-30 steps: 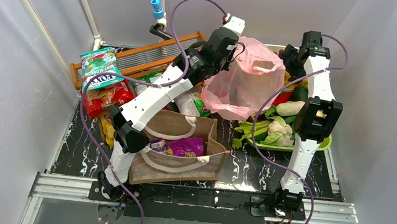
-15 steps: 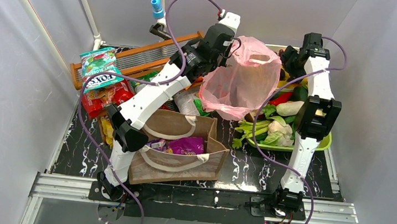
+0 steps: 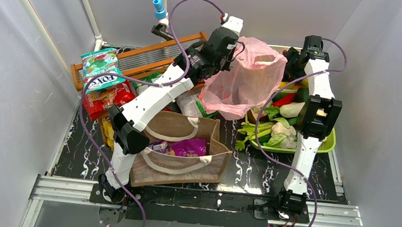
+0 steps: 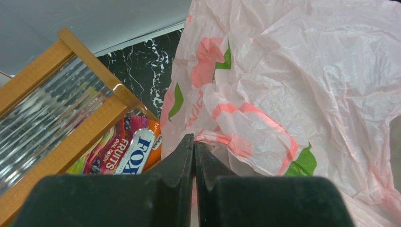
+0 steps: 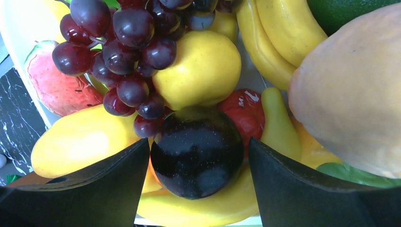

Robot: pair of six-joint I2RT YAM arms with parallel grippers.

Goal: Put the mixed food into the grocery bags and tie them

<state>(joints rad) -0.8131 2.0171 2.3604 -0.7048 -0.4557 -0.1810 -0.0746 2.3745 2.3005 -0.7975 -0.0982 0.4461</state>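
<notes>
My left gripper (image 3: pixel 234 48) is shut on the edge of the pink plastic bag (image 3: pixel 244 81) and holds it up, mouth open; in the left wrist view my closed fingertips (image 4: pixel 194 142) pinch the bag's pink film (image 4: pixel 293 85). My right gripper (image 3: pixel 293 58) is open over the fruit tray; in the right wrist view its fingers (image 5: pixel 113 184) stand either side of a dark round plum-like fruit (image 5: pixel 196 151), beside purple grapes (image 5: pixel 127 38) and a yellow fruit (image 5: pixel 201 71). The brown tote (image 3: pixel 180 153) stands near the front with a purple packet (image 3: pixel 188 147) inside.
A wooden slatted rack (image 3: pixel 142 56) stands at the back left. Fox's and red packets (image 3: pixel 103 83) lie at the left. A green tray (image 3: pixel 292 140) holds vegetables, including a cauliflower (image 3: pixel 280 128). A Fox's packet (image 4: pixel 130 151) lies under the rack.
My left gripper has lifted the pink bag slightly up and left. My right gripper has shifted a little towards the front and left over the fruit tray.
</notes>
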